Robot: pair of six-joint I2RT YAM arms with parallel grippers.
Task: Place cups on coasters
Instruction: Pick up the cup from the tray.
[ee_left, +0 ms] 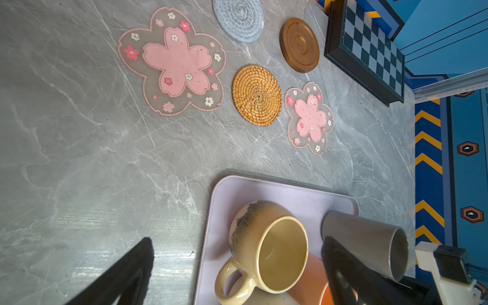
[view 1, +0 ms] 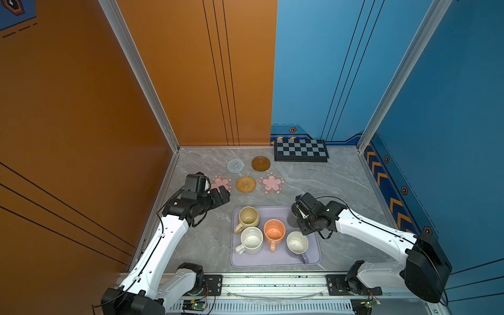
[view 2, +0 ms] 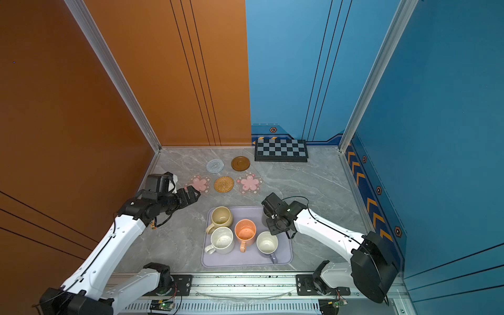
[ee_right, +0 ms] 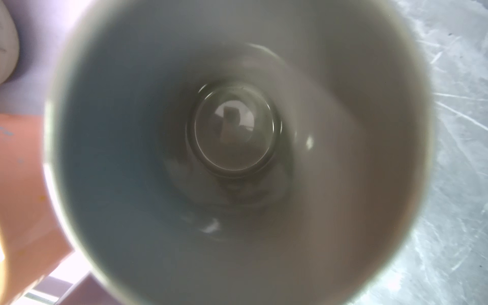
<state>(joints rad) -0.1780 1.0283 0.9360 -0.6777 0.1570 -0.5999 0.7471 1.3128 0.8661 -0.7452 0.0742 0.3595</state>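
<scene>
1. The lavender tray [view 1: 275,259] lies beneath the right gripper [view 1: 299,212]. It carries all five mugs, and none is on a coaster yet.
2. The tall grey mug [ee_left: 361,237] stands directly under that gripper. The jaws are pressed together, likely on its rim or handle for a lift, but the contact is hidden.
3. Only the right wrist view looks down into the mug's bare inside. The left wrist view shows its outer wall.
4. The left gripper [view 1: 222,195], spread and empty, hangs over the near edge of a pink flower coaster [view 1: 221,182]. It is probably keeping clear of the tray.
5. The rattan coaster [view 1: 246,184] lies just beside it.
</scene>
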